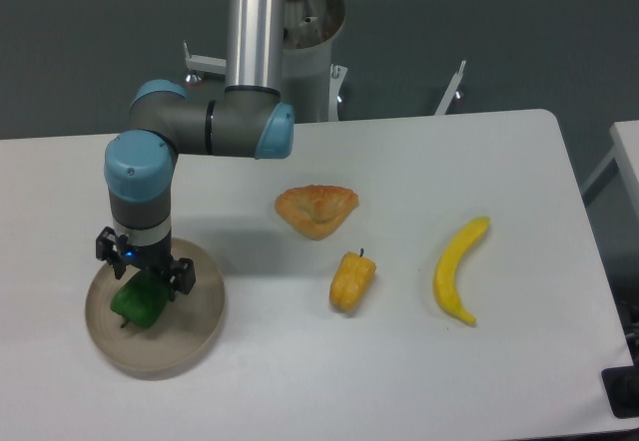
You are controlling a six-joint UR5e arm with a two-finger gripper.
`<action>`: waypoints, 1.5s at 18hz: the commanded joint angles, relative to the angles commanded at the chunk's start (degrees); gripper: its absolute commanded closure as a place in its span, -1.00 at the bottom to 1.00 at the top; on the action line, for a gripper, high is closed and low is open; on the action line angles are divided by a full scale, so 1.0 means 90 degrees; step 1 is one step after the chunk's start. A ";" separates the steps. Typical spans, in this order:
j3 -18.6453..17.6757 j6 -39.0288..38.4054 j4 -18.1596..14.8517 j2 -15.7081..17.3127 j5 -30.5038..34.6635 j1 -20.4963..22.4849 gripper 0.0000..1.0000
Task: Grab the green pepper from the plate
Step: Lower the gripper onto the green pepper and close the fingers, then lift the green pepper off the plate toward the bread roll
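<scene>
The green pepper point(138, 304) lies on the left half of the round beige plate point(190, 336) at the table's front left. My gripper point(141, 273) hangs straight down right over the pepper, its dark body covering the pepper's top. The fingers are in plain view and wide open. I cannot tell if they touch the pepper.
A yellow-orange pepper point(351, 281) lies at the table's middle, with an orange pastry-like piece point(316, 209) behind it. A banana point(458, 269) lies to the right. The arm's base column point(262, 22) stands at the table's back edge.
</scene>
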 joint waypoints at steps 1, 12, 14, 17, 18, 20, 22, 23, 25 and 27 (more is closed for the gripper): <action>0.0010 0.0029 0.0000 -0.0010 0.0010 0.0000 -0.90; 0.0049 0.0390 -0.0039 0.0117 0.0010 0.0019 0.44; 0.0127 0.0507 -0.0068 0.0243 0.0019 0.0078 0.44; 0.0137 0.1150 -0.0156 0.0575 0.0020 0.0516 0.44; 0.0127 0.1355 -0.0253 0.0712 0.0020 0.0721 0.44; 0.0146 0.1931 -0.0555 0.0927 0.0029 0.1160 0.44; 0.0127 0.2691 -0.0732 0.0967 0.0029 0.1561 0.44; 0.0127 0.3034 -0.0761 0.0967 0.0058 0.1707 0.44; 0.0088 0.3523 -0.0771 0.1035 0.0233 0.1952 0.44; 0.0068 0.3982 -0.0771 0.1152 0.0361 0.2225 0.44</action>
